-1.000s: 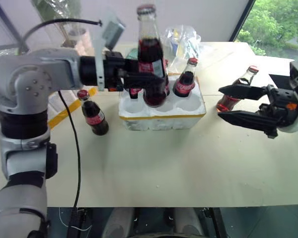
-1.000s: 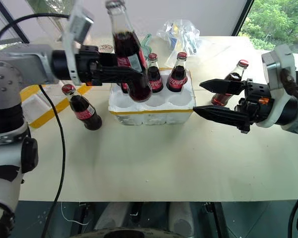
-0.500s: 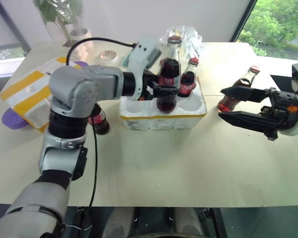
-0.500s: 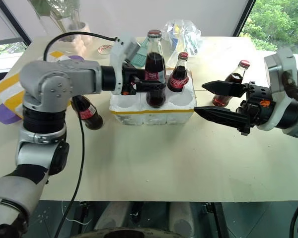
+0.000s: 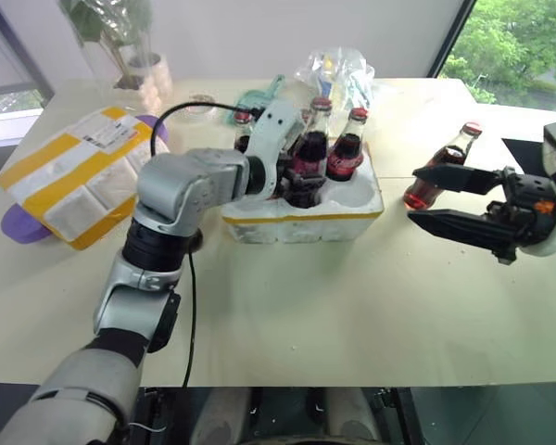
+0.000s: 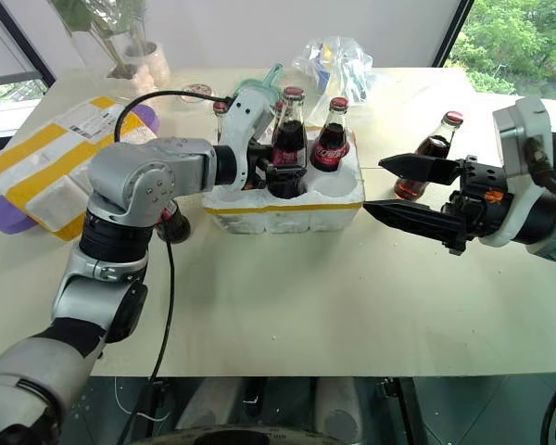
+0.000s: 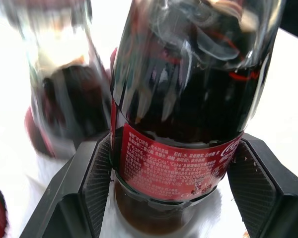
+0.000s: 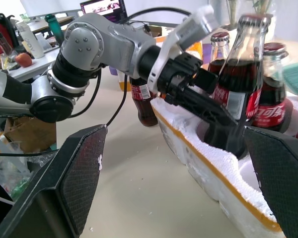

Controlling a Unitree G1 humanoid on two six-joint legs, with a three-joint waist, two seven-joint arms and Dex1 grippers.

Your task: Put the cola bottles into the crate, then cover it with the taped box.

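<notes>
My left tool (image 6: 280, 176) sits at the crate (image 6: 287, 206), upper centre of the head view, with its fingers (image 7: 97, 181) on either side of a cola bottle (image 6: 288, 148) standing in a front well. In the left wrist view the pads flank the red label, which carries fine white print and part of a white script logo (the small print is not readable); a thin gap shows at each side, so I cannot tell whether the fingers grip or merely bracket the glass.

Three more red-capped bottles stand in the rear wells, one at right (image 6: 332, 137) with a red script-logo label, one in the middle, one at left (image 6: 222, 113) mostly hidden by my arm. A further bottle (image 8: 142, 99) stands on the table (image 6: 287, 306) just left of the crate, behind my left forearm.

My right tool (image 6: 389, 190) hovers at centre right, fingers spread wide and holding nothing. Behind it one bottle (image 6: 431, 159) stands on the table.

The taped box (image 6: 51, 167) lies at upper left, with yellow stripes and a white shipping label (text illegible).
</notes>
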